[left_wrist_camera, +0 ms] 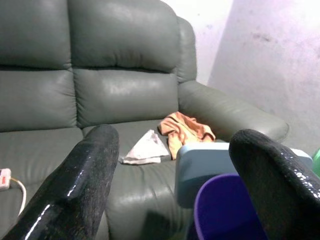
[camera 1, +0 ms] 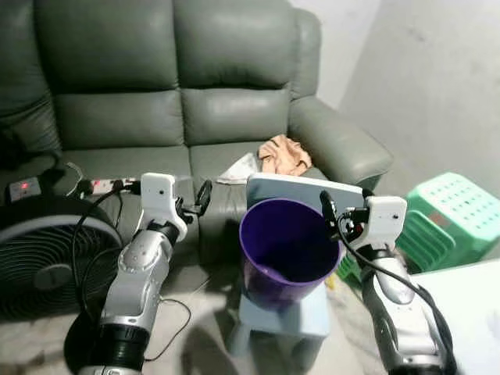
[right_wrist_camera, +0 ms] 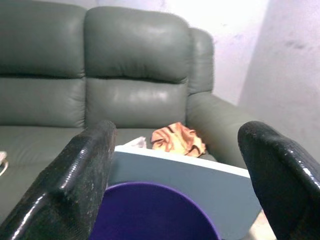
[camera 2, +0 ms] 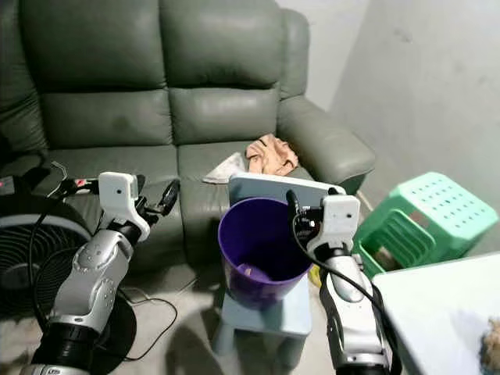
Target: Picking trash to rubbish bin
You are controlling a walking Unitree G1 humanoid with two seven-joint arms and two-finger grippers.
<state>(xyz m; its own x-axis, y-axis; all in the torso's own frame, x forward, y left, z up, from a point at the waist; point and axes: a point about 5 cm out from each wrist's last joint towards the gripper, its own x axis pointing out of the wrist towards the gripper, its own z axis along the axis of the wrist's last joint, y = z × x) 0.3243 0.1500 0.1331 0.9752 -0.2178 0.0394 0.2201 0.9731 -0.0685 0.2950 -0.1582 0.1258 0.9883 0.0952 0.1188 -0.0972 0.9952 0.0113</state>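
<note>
Both my left gripper (left_wrist_camera: 172, 187) and right gripper (right_wrist_camera: 177, 185) gape wide, empty; between the right fingers, a glossy purple plastic bin (right_wrist_camera: 150, 212) sits cut off, and beyond it a crumpled orange cloth (right_wrist_camera: 176, 139).

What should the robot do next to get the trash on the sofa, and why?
Probably reach the left end effector forward toward the white paper on the sofa. Both end effectors are open and hold nothing; the paper and an orange crumpled thing lie on the seat behind the purple bin, the paper nearer the left arm.
</note>
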